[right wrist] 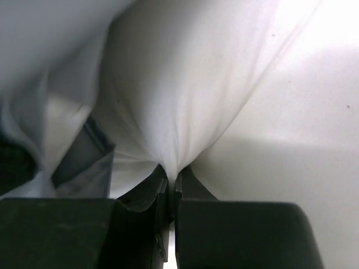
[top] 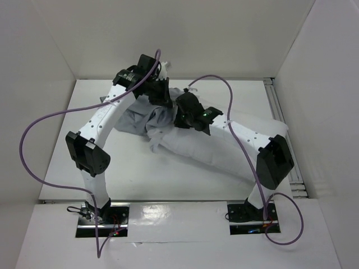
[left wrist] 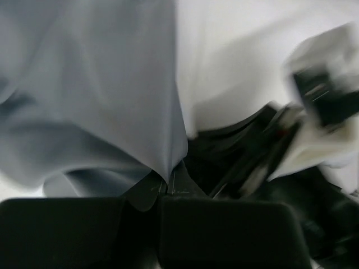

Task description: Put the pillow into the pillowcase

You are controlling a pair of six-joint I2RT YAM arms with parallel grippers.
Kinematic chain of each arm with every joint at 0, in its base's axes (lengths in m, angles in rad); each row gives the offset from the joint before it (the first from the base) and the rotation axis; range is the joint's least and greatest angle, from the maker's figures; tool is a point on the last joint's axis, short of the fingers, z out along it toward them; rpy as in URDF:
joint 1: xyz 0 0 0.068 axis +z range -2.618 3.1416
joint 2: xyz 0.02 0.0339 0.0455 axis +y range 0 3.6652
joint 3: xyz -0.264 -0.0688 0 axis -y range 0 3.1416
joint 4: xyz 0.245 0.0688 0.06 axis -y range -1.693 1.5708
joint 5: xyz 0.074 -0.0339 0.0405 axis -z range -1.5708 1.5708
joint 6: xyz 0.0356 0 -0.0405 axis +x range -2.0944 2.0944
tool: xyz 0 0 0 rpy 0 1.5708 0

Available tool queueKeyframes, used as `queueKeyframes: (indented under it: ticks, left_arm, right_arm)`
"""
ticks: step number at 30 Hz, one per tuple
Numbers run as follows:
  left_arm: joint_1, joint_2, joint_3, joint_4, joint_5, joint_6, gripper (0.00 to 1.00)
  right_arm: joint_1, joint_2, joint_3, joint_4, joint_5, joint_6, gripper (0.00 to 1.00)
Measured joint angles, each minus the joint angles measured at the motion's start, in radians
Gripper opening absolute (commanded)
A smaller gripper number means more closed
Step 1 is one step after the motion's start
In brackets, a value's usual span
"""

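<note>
One white pillow [top: 224, 150] lies slantwise from the middle of the frame toward the right edge, its upper-left end meeting the single grey pillowcase [top: 134, 119] bunched left of centre on the worktop [top: 140, 174]. The left fingers [left wrist: 84, 230] are clamped on an edge of the grey cloth, seemingly to hold the sack's mouth up, while the right fingers [right wrist: 241, 235] pinch a fold of white fabric, apparently to feed the cushion in; two arms, one grip each
</note>
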Motion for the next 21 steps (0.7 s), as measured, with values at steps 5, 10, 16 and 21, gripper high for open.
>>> queueKeyframes:
  ticks: [5, 10, 16, 21]
  left_arm:
    - [0.003, -0.012, -0.048, 0.000, -0.060, 0.005, 0.35]
    - [0.004, -0.029, -0.048, -0.005, -0.047, 0.016, 1.00]
    - [0.035, -0.157, -0.189, 0.011, -0.190, 0.020, 0.83]
    - [0.105, -0.409, -0.515, 0.134, -0.341, 0.002, 0.62]
  right_arm:
    - [-0.087, -0.004, -0.013, 0.034, -0.011, 0.000, 0.00]
    - [-0.124, -0.003, -0.025, 0.074, -0.053, 0.012, 0.00]
    - [-0.142, -0.003, -0.044, 0.109, -0.105, 0.015, 0.00]
    - [-0.149, -0.003, -0.055, 0.123, -0.134, 0.014, 0.00]
